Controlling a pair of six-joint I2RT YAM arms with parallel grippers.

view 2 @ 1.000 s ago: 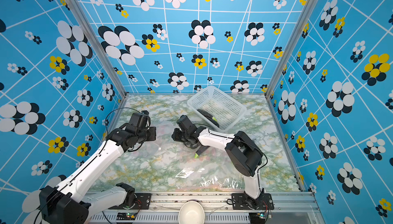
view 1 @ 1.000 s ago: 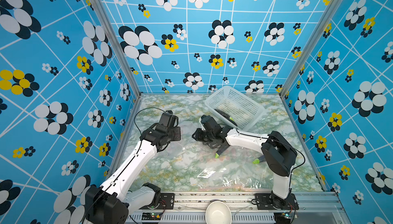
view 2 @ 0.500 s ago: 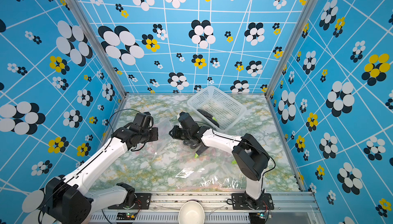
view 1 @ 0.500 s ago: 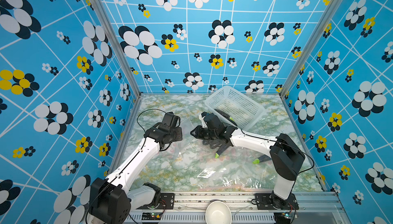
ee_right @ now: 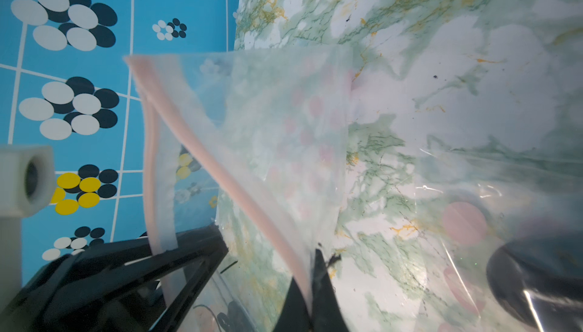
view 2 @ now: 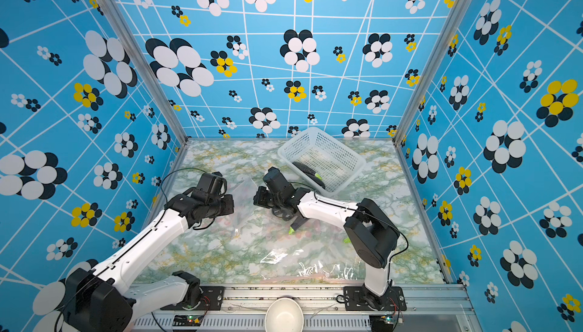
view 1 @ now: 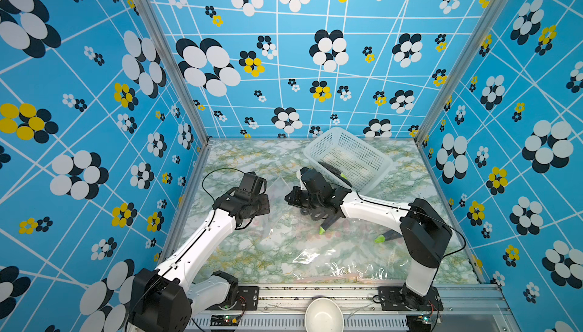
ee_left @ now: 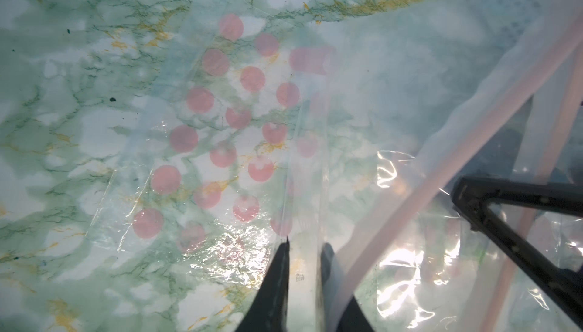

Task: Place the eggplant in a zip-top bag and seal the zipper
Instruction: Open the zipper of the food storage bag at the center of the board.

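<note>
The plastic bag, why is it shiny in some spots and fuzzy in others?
Left wrist view: glare makes white streaks on the crinkly bag, and its pink zipper strip is blurry up close. Right wrist view: the strip is soft too, the table sharper. Both top views: loose plastic in front glints.

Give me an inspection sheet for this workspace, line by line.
Surface: green marble table, a few dark specks.
Job's things: zip-top bag stretched between both hands, zipper open; eggplant seen through its film.
Clutter: basket holding another eggplant; loose eggplant by the right arm; spare bag flat near the front; bowl on the front rail.
Hands: right hand shut on the zipper strip; left hand narrowly apart around bag film, grip unclear.
Cables: black cable looping above the left arm.
Surroundings: blue flower-print walls.
</note>
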